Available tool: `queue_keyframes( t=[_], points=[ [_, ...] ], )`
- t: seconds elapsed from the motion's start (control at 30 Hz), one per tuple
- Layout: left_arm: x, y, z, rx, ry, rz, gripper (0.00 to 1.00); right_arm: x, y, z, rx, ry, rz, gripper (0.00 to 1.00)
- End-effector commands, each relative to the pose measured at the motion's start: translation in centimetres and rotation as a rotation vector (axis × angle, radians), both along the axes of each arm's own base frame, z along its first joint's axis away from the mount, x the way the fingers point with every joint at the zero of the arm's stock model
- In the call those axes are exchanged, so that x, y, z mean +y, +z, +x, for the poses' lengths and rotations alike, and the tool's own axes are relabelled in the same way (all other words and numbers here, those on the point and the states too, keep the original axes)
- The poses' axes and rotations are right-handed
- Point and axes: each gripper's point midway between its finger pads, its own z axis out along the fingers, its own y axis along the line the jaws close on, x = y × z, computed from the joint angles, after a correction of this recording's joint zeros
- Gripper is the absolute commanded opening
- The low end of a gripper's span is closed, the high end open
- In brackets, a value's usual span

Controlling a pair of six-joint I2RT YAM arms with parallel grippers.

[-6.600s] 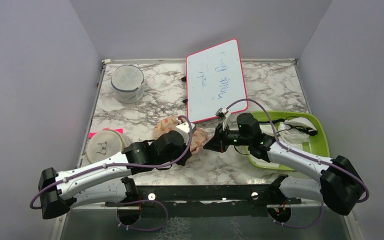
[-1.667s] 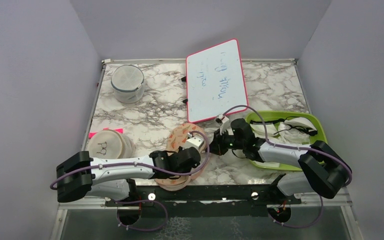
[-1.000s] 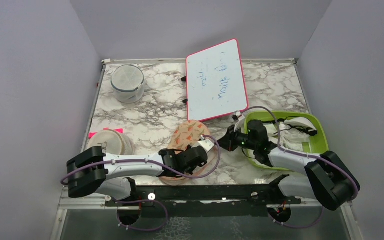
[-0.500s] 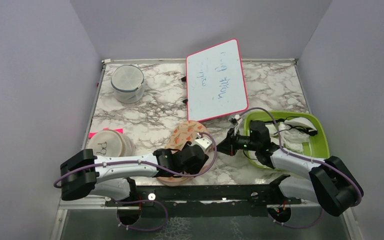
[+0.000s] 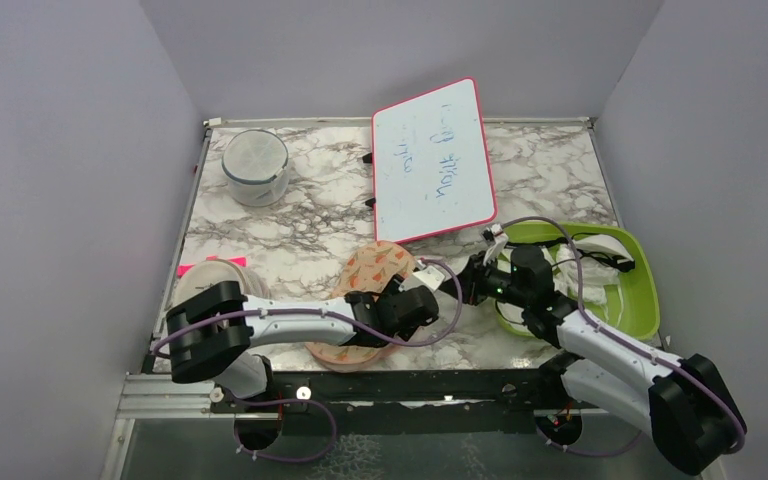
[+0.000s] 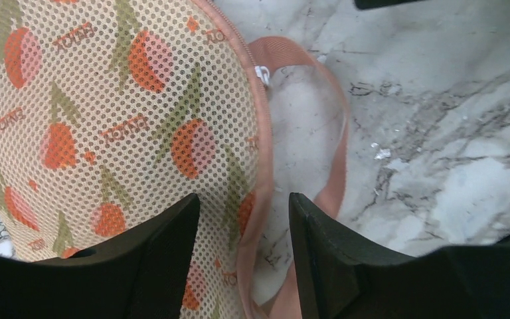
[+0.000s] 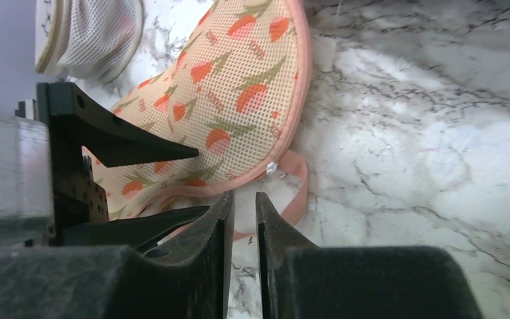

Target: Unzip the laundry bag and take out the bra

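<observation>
**Laundry bag (image 5: 365, 285) flat on the counter (image 5: 300, 225), zip not yet opened**

We see the laundry bag lying at the near middle of the counter, between the two arms, with one rounded end toward the right arm. The left jaws stand apart and straddle the bag's pink edge from above. One finger is over the printed mesh and the other over the marble side, and they clamp nothing. We judge they are set there to pin the rim so the bag does not slide when the zip is drawn.

The right jaws are parted by only a slim gap and are empty. They aim at the small zip pull (image 7: 272, 167), which sits on the rim where a pink loop (image 7: 299, 189) lies out on the marble. Such a narrow gap suits so small a tab, though the pull is apart from them.

The zip looks closed along the edge we can see. The bra is not in view, and we take it to be inside.
</observation>
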Motion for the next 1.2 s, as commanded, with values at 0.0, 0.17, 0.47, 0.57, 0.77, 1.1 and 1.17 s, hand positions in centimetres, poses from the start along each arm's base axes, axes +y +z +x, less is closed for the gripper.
queue_keyframes(
  t=[0.0,0.17,0.47,0.57,0.77,1.1,1.17],
  points=[
    [-0.6,-0.1,1.8,-0.086,0.03,0.028,0.42,-1.0,-1.0,0.2,0.009,-0.054,-0.029,0.22],
    [-0.5,-1.7,1.7,-0.07,0.046,0.051,0.26,0.5,-1.1,-0.8,0.0,0.067,0.015,0.37],
    [1.0,0.1,0.7,-0.046,0.065,-0.004,0.0,2.8,-0.6,-1.7,-0.049,0.266,0.084,0.4],
    [1.6,0.8,0.3,-0.038,0.06,-0.039,0.0,3.5,-0.6,-1.7,-0.062,0.332,0.087,0.4],
    [2.1,2.0,-0.3,-0.029,0.053,-0.083,0.0,4.0,-1.2,-1.4,-0.095,0.38,0.087,0.43],
    [2.1,2.7,-0.5,-0.024,0.047,-0.104,0.0,5.0,-1.9,-1.4,-0.124,0.45,0.139,0.41],
    [2.0,2.8,-0.5,-0.025,0.041,-0.103,0.0,5.1,-2.4,-1.1,-0.119,0.448,0.13,0.4]
  ],
)
